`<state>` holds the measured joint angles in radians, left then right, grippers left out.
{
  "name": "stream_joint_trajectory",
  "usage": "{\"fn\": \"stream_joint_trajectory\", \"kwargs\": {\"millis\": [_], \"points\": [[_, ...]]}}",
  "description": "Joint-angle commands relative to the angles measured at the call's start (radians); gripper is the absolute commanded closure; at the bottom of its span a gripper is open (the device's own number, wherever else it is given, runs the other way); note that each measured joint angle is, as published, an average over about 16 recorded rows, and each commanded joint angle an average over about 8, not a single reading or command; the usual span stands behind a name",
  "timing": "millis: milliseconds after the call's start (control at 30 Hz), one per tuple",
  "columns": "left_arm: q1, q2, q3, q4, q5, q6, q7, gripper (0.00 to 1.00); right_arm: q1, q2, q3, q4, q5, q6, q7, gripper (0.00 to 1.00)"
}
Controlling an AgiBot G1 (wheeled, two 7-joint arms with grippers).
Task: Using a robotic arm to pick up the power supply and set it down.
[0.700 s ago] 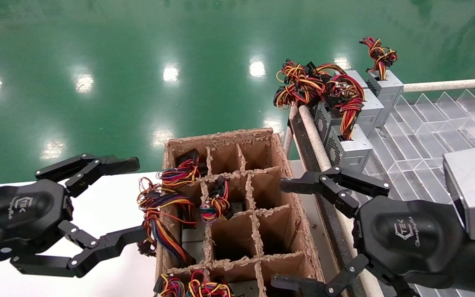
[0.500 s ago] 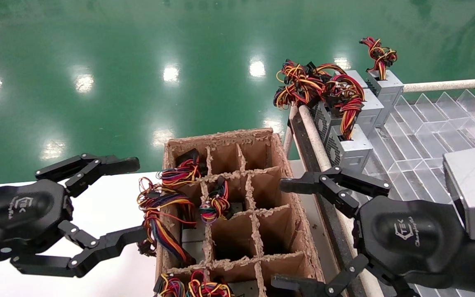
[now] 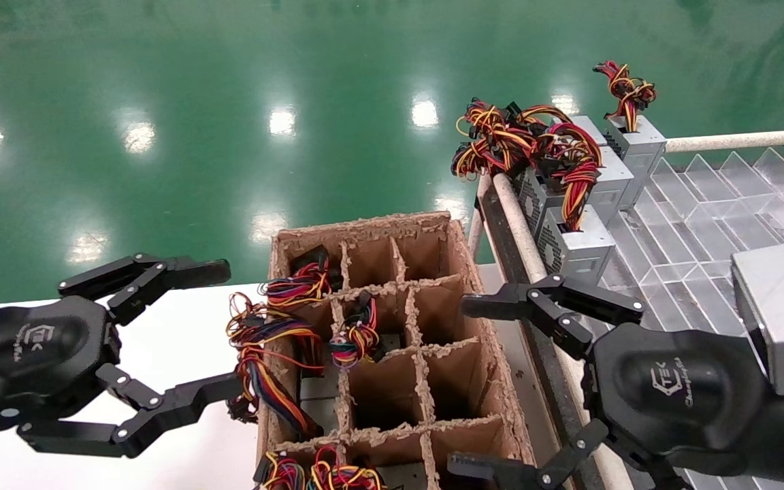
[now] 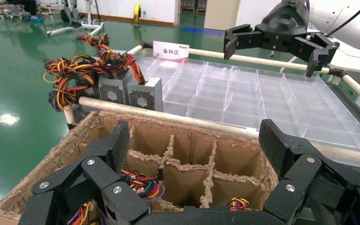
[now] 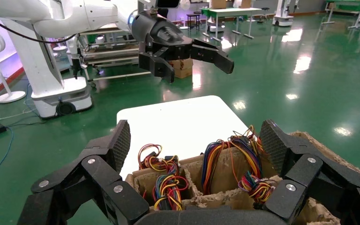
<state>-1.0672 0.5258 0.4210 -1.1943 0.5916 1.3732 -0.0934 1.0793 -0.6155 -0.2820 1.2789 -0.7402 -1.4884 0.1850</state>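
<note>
Head view over a brown cardboard divider box (image 3: 392,340) standing on a white worktop (image 3: 181,354). The left gripper (image 3: 218,333) hovers just beside the box's left wall, its fingers (image 3: 181,272) spread wide and holding nothing; the lower finger tip lies close to the coloured wire bundles (image 3: 263,347) spilling from the box's left compartments. The right gripper (image 3: 467,388) hovers at the box's right wall, fingers equally wide open and empty, over the gap between the box and a clear partitioned tray (image 3: 705,211). Power supplies (image 3: 579,245), silver-grey boxes with perforated sides and red, yellow and black wires, stand in a row at the tray's far left corner, beyond the box and to its right; further units sit deep in the box's left and near compartments, mostly hidden under their wires. The right compartments of the box show only cardboard. A padded rail (image 3: 518,224) runs between box and tray. A glossy green floor (image 3: 229,102) lies beyond the box
</note>
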Motion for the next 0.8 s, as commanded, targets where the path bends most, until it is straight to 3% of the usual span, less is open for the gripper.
{"fn": "stream_joint_trajectory", "kwargs": {"millis": [33, 100, 167, 567, 667, 800], "points": [[0.000, 0.000, 0.000, 0.000, 0.000, 0.000, 0.000, 0.64, -0.002, 0.002, 0.002, 0.002, 0.006, -0.003, 0.002, 0.00], [0.000, 0.000, 0.000, 0.000, 0.000, 0.000, 0.000, 0.89, 0.003, -0.004, -0.002, -0.005, -0.008, 0.006, -0.002, 0.00], [0.000, 0.000, 0.000, 0.000, 0.000, 0.000, 0.000, 1.00, 0.017, -0.016, -0.012, -0.017, -0.038, 0.023, -0.009, 0.00], [0.000, 0.000, 0.000, 0.000, 0.000, 0.000, 0.000, 1.00, 0.192, -0.190, -0.162, -0.141, -0.363, 0.118, -0.053, 0.00], [0.000, 0.000, 0.000, 0.000, 0.000, 0.000, 0.000, 1.00, 0.218, -0.238, -0.200, -0.177, -0.421, 0.120, -0.071, 0.22], [0.000, 0.000, 0.000, 0.000, 0.000, 0.000, 0.000, 1.00, 0.239, -0.292, -0.238, -0.208, -0.483, 0.130, -0.093, 0.72]]}}
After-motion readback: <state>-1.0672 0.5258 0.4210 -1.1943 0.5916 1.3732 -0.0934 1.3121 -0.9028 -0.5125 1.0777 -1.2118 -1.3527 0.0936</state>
